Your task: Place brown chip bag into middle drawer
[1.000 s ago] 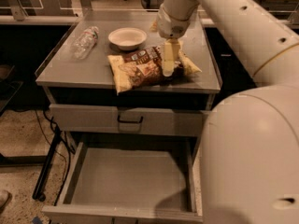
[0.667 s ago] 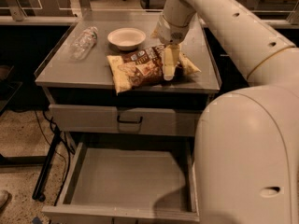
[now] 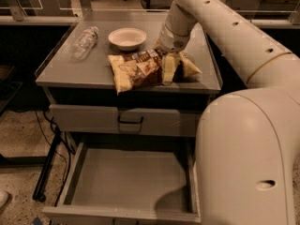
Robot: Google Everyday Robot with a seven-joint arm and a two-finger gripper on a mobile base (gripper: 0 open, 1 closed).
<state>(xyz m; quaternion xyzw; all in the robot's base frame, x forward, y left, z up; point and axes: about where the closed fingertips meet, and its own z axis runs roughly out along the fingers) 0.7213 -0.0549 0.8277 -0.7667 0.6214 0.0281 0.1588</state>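
Note:
The brown chip bag (image 3: 140,71) lies flat on the grey cabinet top (image 3: 75,69), near its front edge. It has a dark brown middle and pale yellow ends. My gripper (image 3: 169,69) reaches down from the arm (image 3: 220,27) onto the right part of the bag and touches it. The middle drawer (image 3: 131,182) is pulled open below; its flat grey floor is bare.
A white bowl (image 3: 127,37) stands behind the bag and a clear plastic bottle (image 3: 84,41) lies at the back left. A closed drawer front with a black bar handle (image 3: 130,121) is above the open drawer. My large white base (image 3: 248,163) fills the right.
The arm's upper links have shifted a little in view. The gripper has moved down onto the right part of the bag, and the bag has not moved.

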